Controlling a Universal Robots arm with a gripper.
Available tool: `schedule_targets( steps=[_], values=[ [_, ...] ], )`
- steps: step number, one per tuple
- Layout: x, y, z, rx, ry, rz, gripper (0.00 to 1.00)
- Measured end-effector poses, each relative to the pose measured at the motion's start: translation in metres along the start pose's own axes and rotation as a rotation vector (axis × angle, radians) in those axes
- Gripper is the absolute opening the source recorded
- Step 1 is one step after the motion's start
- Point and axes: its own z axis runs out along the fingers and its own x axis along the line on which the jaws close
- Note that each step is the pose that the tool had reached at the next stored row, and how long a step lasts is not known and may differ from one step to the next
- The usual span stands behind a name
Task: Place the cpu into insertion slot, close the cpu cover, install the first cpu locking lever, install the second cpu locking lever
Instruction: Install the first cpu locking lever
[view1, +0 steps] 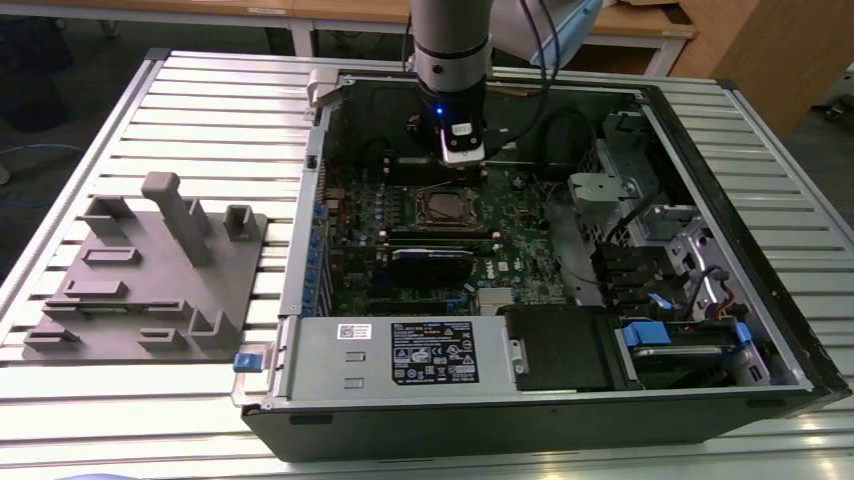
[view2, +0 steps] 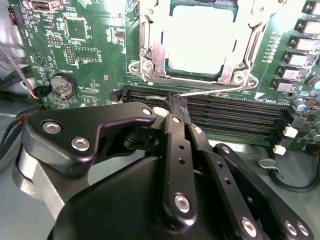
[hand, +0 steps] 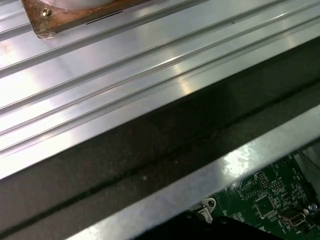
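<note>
We found the cpu (view2: 197, 42) already lying flat in the insertion slot (view1: 446, 210) on the green motherboard (view2: 95, 55), with the gripper (view2: 172, 102) just beside the socket, over the long black card slots (view2: 235, 112) that run along one socket edge. In the second wrist view the black fingers (view2: 175, 130) stood pressed close together, narrowed to a point; a thin silvery lever wire (view2: 210, 92) ran along the socket edge right at their tips, though we could not tell whether they gripped it or only touched it.

In the exterior view the arm (view1: 450, 40) came straight down into the open computer case (view1: 747, 200), wrist vertical, with the gripper (view1: 461, 160) hanging just beyond the socket's far edge.

The chip's top looked pale and dull silver, washed bright by the light. The cpu cover (view2: 152, 50), a silvery frame with a cut-out centre, lay around it, with screws at its corners. A round coin battery (view2: 62, 86) sat on the board well to one side.
</note>
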Motion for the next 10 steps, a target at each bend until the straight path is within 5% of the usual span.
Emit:
schedule_targets(
  steps=[10],
  values=[
    [0.0001, -0.0002, 0.0013, -0.0001, 0.0, 0.0, 0.11]
  ],
)
